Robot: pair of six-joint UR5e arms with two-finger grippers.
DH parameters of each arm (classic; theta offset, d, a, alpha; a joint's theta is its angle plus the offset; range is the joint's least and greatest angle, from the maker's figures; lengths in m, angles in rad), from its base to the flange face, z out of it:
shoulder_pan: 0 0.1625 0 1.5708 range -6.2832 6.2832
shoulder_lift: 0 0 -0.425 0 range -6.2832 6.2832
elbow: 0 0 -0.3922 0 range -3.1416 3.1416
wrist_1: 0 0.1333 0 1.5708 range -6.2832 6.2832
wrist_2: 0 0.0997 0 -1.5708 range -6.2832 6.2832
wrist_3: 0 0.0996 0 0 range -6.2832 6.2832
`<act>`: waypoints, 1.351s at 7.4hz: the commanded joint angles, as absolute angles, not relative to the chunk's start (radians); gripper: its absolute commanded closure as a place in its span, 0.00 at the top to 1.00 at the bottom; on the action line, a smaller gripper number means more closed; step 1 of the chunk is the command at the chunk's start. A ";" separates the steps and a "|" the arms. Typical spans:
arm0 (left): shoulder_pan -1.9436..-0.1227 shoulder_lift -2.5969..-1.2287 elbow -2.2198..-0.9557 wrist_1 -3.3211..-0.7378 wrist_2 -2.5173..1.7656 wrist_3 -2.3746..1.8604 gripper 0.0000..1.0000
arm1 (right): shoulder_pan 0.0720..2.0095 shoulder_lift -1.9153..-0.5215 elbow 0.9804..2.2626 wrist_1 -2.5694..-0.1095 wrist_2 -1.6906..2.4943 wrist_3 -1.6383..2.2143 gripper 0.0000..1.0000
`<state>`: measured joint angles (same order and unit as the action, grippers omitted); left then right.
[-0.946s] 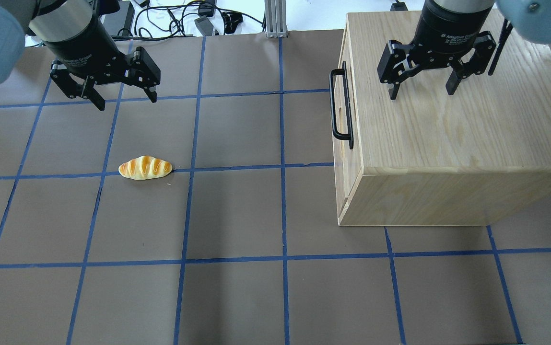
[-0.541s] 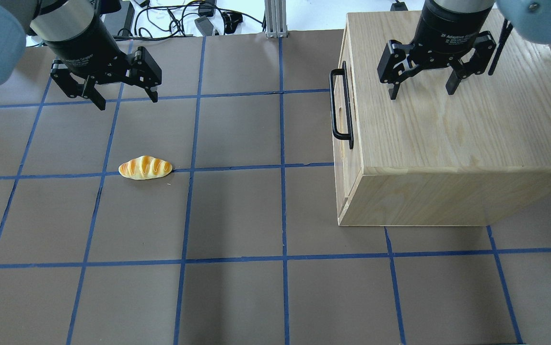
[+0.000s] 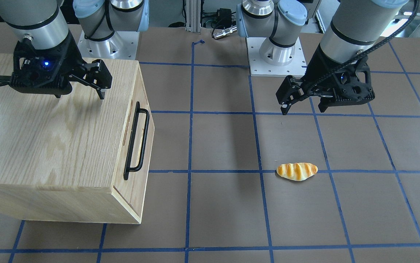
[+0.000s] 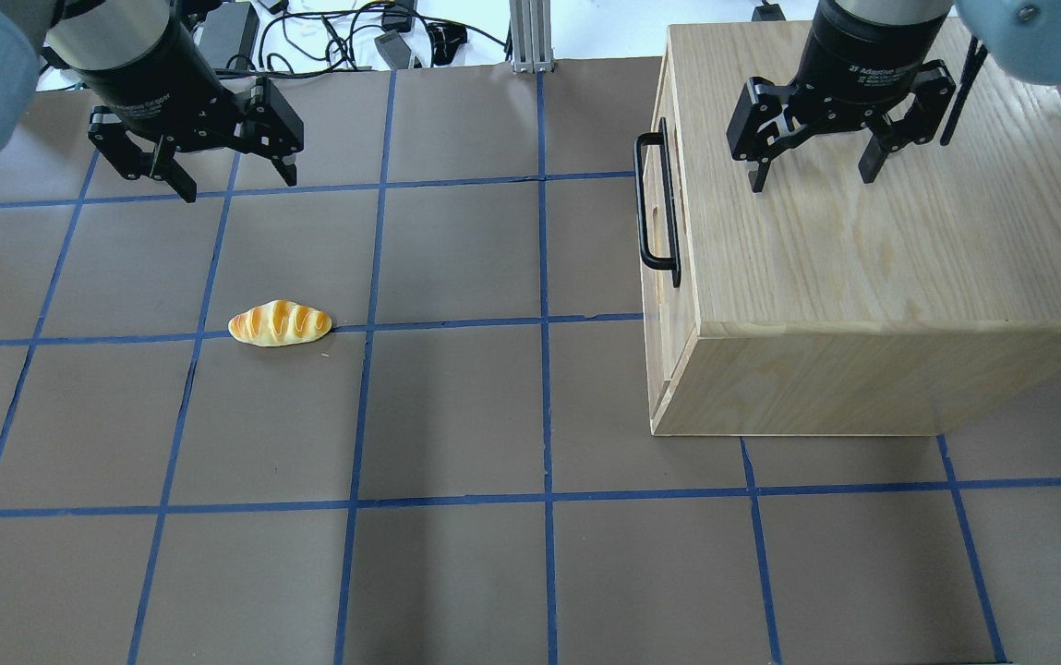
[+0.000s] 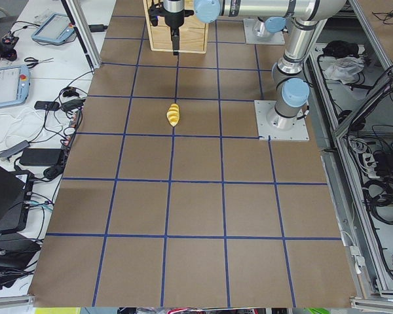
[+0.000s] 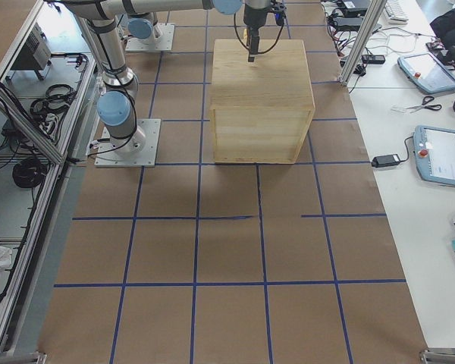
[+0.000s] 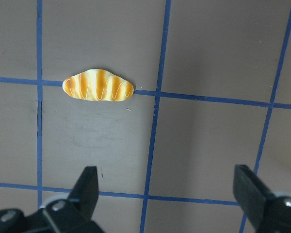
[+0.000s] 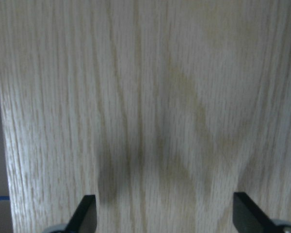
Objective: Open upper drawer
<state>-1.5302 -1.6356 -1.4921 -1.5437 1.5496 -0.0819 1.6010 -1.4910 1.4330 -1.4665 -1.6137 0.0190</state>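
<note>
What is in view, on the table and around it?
table: one, brown cover with blue tape grid, under everything.
cabinet: one, light oak, on the table's robot-right side.
upper drawer: one, light oak, top of the cabinet's front, looks shut.
handle: one, black bar, on the upper drawer's front.
bread roll: one, golden with orange stripes, flat on the table's robot-left side.
control tablets: two, grey, on the white bench beside the table.
left hand: one, black, open, above bare table, apart from the roll.
right hand: one, black, open, above the cabinet's top, clear of the handle.
</note>
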 commanded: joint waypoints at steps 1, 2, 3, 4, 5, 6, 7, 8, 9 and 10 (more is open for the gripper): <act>-1.529 -1.635 -1.497 -1.542 1.545 -0.077 1.00 | 1.601 -1.491 1.433 -1.466 -1.614 0.020 1.00; -1.534 -1.653 -1.500 -1.481 1.540 -0.065 1.00 | 1.601 -1.491 1.433 -1.466 -1.614 0.020 1.00; -1.540 -1.657 -1.500 -1.456 1.540 -0.078 1.00 | 1.601 -1.491 1.433 -1.466 -1.614 0.018 1.00; -1.543 -1.658 -1.500 -1.457 1.542 -0.096 1.00 | 1.601 -1.491 1.434 -1.466 -1.614 0.020 1.00; -1.558 -1.663 -1.497 -1.463 1.522 -0.203 1.00 | 1.601 -1.491 1.433 -1.466 -1.614 0.020 1.00; -1.595 -1.672 -1.490 -1.456 1.446 -0.348 1.00 | 1.601 -1.491 1.433 -1.466 -1.614 0.020 1.00; -1.639 -1.681 -1.488 -1.434 1.433 -0.400 1.00 | 1.601 -1.491 1.433 -1.466 -1.614 0.018 1.00; -1.678 -1.690 -1.489 -1.402 1.431 -0.464 1.00 | 1.601 -1.491 1.433 -1.466 -1.614 0.018 1.00; -1.721 -1.706 -1.489 -1.373 1.396 -0.506 1.00 | 1.601 -1.491 1.433 -1.466 -1.614 0.020 1.00; -1.751 -1.730 -1.489 -1.324 1.352 -0.505 1.00 | 1.601 -1.491 1.433 -1.466 -1.614 0.020 1.00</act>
